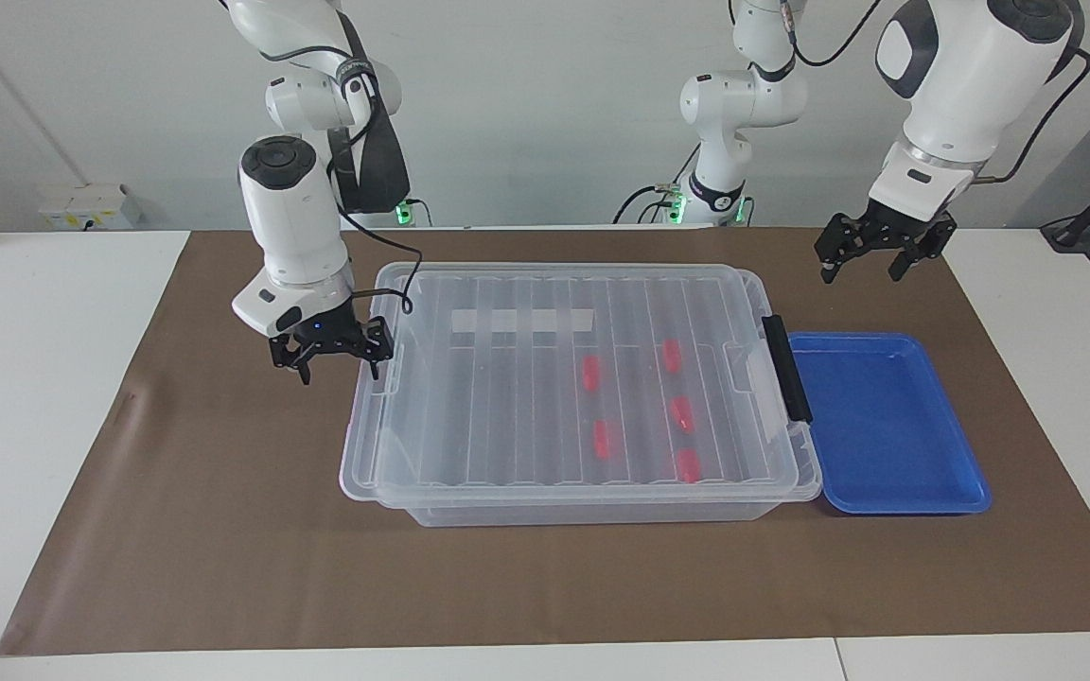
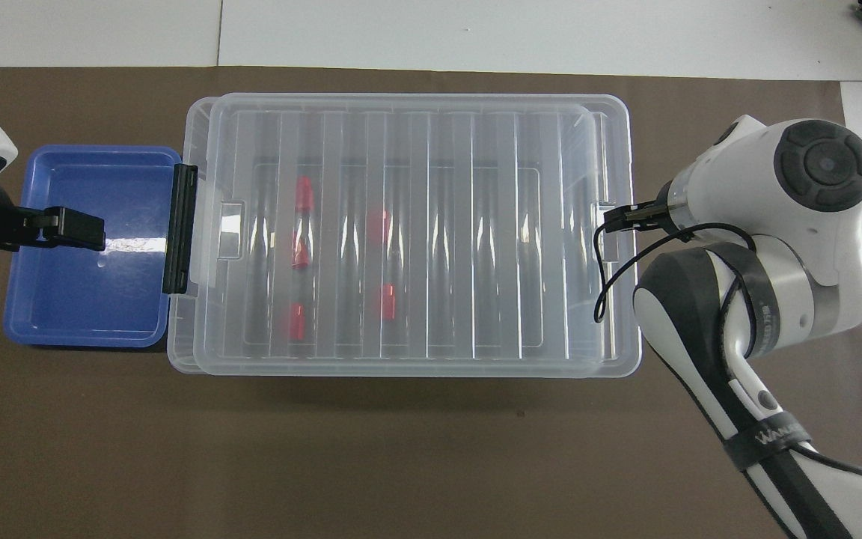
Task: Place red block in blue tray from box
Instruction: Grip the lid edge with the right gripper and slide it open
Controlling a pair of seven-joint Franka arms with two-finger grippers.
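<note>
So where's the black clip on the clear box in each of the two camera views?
Facing view: the black clip sits on the box end that meets the blue tray, right of centre in the picture.
Overhead view: the same clip is left of centre, again between box and tray.
Shared landmark: the blue tray, touching the box at the left arm's end of the table.

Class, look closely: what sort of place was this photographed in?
Probably a robotics lab: two white arms mounted by a table with a brown mat, wall sockets, and a staged clear box beside a blue tray.
</note>
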